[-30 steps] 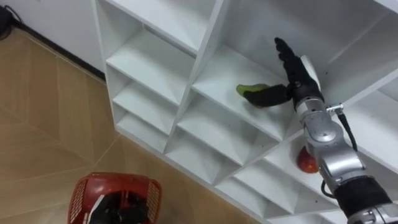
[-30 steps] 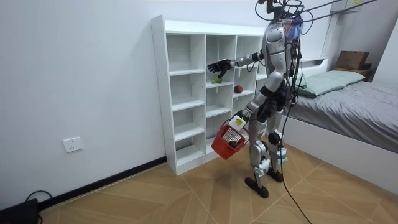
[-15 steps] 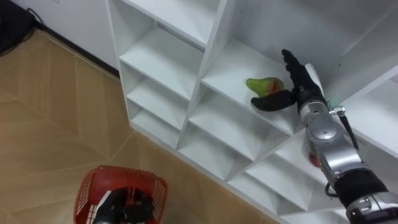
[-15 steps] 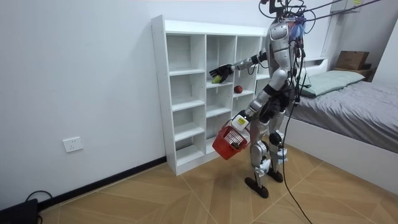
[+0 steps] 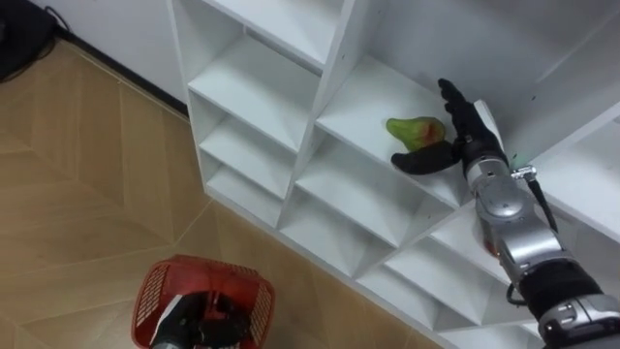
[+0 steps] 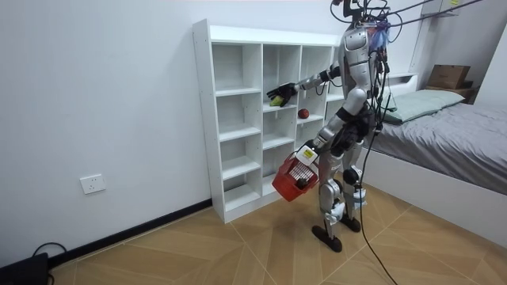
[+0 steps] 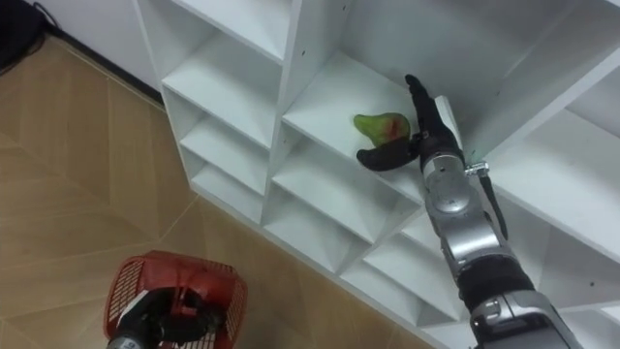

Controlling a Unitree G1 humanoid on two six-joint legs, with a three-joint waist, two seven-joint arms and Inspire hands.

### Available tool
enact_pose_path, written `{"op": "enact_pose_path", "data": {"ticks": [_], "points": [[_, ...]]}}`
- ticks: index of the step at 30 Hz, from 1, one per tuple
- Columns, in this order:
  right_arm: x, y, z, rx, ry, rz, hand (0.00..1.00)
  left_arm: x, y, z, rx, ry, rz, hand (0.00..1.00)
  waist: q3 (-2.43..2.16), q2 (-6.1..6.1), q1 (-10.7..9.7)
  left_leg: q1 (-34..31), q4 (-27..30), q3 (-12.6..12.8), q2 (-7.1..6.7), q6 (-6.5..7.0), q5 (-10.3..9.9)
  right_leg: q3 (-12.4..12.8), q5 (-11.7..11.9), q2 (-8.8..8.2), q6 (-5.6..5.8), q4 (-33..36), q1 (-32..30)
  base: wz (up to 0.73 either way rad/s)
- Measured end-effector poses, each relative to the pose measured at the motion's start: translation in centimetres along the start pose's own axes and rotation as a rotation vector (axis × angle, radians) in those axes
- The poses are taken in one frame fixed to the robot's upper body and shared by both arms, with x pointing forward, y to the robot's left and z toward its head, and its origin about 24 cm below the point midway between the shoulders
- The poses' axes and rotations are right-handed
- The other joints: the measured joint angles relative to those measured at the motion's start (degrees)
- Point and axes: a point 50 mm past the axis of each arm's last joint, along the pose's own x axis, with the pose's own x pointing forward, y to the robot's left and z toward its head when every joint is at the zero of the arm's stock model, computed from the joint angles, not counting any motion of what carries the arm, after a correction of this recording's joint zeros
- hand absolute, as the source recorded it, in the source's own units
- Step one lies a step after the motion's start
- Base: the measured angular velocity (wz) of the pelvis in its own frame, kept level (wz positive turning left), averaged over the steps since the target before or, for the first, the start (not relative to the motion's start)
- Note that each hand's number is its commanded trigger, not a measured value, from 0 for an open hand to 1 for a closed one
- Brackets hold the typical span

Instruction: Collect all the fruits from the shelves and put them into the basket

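The green pear (image 5: 417,131) lies on a middle shelf of the white closet (image 5: 334,58). The right hand (image 5: 471,138) is in that same compartment, its fingers released and straight just behind the pear and its thumb spread below it. In front of the closet's lower shelves, the left hand (image 5: 205,315) has its fingers clenched on the red basket (image 5: 155,296).

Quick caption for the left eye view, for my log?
Open right hand beside the green fruit on a white shelf; left hand holds the red basket below.
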Motion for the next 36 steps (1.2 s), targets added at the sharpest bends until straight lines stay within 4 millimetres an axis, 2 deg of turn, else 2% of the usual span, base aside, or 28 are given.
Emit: {"op": "enact_pose_path", "data": {"ticks": [14, 15, 16, 17, 20, 21, 27, 36], "points": [[0.7, -0.4, 0.7, -0.014, -0.028, -0.019, 0.01, 0.0, -0.1, 0.1, -0.018, -0.007, -0.006, 1.0, 0.06, 0.28, -0.2, -1.8, -0.3, 0.0, -0.58, -0.13, 1.2, -0.1, -0.2, -0.58, -0.31, 0.2, -1.9, 0.0], [0.7, -0.5, 0.6, -0.016, -0.022, -0.021, 0.23, 0.0, -0.1, 0.1, -0.018, -0.007, -0.006, 1.0, 0.06, 0.3, -0.2, -1.8, -0.3, 0.0, -0.62, -0.15, 1.2, -0.1, -0.2, -0.62, -0.34, 0.2, -1.9, 0.0], [0.7, -0.5, 0.6, -0.017, -0.019, -0.022, 0.23, 0.1, -0.1, 0.1, -0.017, -0.007, -0.006, 1.0, 0.07, 0.31, -0.2, -1.8, -0.3, -0.1, -0.66, -0.17, 1.3, -0.1, -0.2, -0.64, -0.36, 0.2, -1.9, 0.0], [0.7, -0.5, 0.6, -0.017, -0.017, -0.022, 0.47, 0.1, -0.1, 0.1, -0.017, -0.007, -0.006, 1.0, 0.07, 0.32, -0.2, -1.8, -0.3, -0.1, -0.67, -0.18, 1.3, -0.2, -0.2, -0.65, -0.36, 0.2, -1.9, 0.03], [0.7, -0.5, 0.5, -0.014, -0.014, -0.022, 0.96, 0.1, -0.3, 0.1, -0.011, -0.006, -0.012, 1.0, 0.22, 0.52, -0.2, -1.8, -0.3, -0.2, -0.7, -0.21, 1.4, -0.3, -0.2, -0.72, -0.37, 0.5, -1.9, 0.02], [0.7, -0.6, 0.5, -0.014, -0.018, -0.023, 1.0, 0.1, -0.4, 0.2, -0.006, -0.006, -0.015, 1.0, 0.33, 0.73, -0.3, -1.8, -0.3, -0.4, -0.71, -0.22, 1.4, -0.4, -0.2, -0.77, -0.37, 0.9, -2.1, 0.04], [1.1, -1.1, 1.2, -0.024, -0.047, -0.058, 1.0, 0.4, -1.0, 0.9, 0.014, -0.021, -0.029, 1.0, 0.35, 0.86, -0.2, -2.9, -0.3, -0.6, -0.8, -0.4, 1.9, 0.1, -0.2, -0.78, -0.39, 1.0, -3.3, 0.01], [1.1, -0.9, 0.7, -0.042, -0.027, -0.038, 1.0, 0.5, -1.1, 0.7, -0.008, -0.013, -0.005, 1.0, 0.5, 1.21, -0.1, -2.3, -0.9, -0.7, -0.82, -0.42, 2.1, 0.4, -0.2, -0.79, -0.39, 1.0, -2.9, 0.0]]}}
